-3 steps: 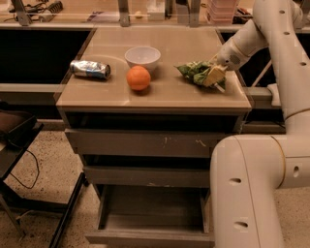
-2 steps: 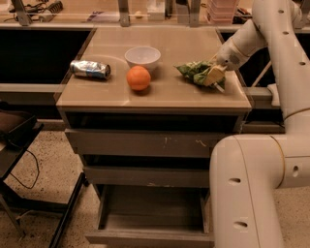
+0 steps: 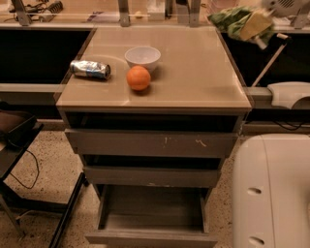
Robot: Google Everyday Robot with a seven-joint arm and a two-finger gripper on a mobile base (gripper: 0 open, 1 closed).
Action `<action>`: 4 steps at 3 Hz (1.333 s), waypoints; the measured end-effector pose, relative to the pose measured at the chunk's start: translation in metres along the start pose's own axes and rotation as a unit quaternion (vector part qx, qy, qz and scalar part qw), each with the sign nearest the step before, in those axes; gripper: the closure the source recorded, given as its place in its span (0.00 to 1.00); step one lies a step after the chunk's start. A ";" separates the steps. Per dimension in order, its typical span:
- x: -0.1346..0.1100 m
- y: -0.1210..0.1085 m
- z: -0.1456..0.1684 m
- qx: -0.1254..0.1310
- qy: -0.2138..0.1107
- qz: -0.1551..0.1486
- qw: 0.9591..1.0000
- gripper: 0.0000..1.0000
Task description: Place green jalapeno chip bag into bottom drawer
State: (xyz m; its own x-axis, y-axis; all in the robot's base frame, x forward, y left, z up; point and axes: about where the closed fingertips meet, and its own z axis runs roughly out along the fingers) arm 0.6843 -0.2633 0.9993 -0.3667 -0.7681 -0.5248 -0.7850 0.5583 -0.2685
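Gripper: the gripper (image 3: 254, 25) is at the upper right of the view, above and just past the right rear corner of the cabinet top (image 3: 193, 72).
Grip: clenched on the green jalapeno chip bag (image 3: 226, 19), with a tan finger pad (image 3: 256, 23) pressed over the bag's right end.
Bag: held in the air and touching nothing but the gripper; most of it sticks out to the gripper's left.
Done: the pick-up looks complete, since the bag is off the cabinet top and in the grip.
Left: carrying the bag down and letting it go inside the drawer.
Bottom drawer: the bottom drawer (image 3: 152, 213) is far below the gripper and to its left, pulled out, its tray showing nothing inside.
Other drawers: the middle drawer (image 3: 152, 175) and top drawer (image 3: 152, 143) lie between the gripper and the target and stick out less.
Arm pose: the white wrist (image 3: 286, 6) shows, coming in from the right at the top edge; another part of the arm fills the lower right, well below the gripper.
Left on top: a crushed can (image 3: 90, 69), a bowl (image 3: 143, 56) and an orange (image 3: 138, 77), all well to the gripper's left and lower.
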 end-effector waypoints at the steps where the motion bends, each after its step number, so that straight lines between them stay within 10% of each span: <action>1: 0.069 0.001 -0.028 0.036 0.029 0.098 0.994 1.00; 3: 0.092 -0.007 -0.024 0.065 0.018 0.141 0.988 1.00; 4: 0.114 0.009 -0.020 0.029 0.005 0.177 0.984 1.00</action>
State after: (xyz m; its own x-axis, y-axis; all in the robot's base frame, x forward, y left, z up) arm 0.6257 -0.3523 0.9533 -0.6163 -0.5257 -0.5863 -0.5785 0.8074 -0.1158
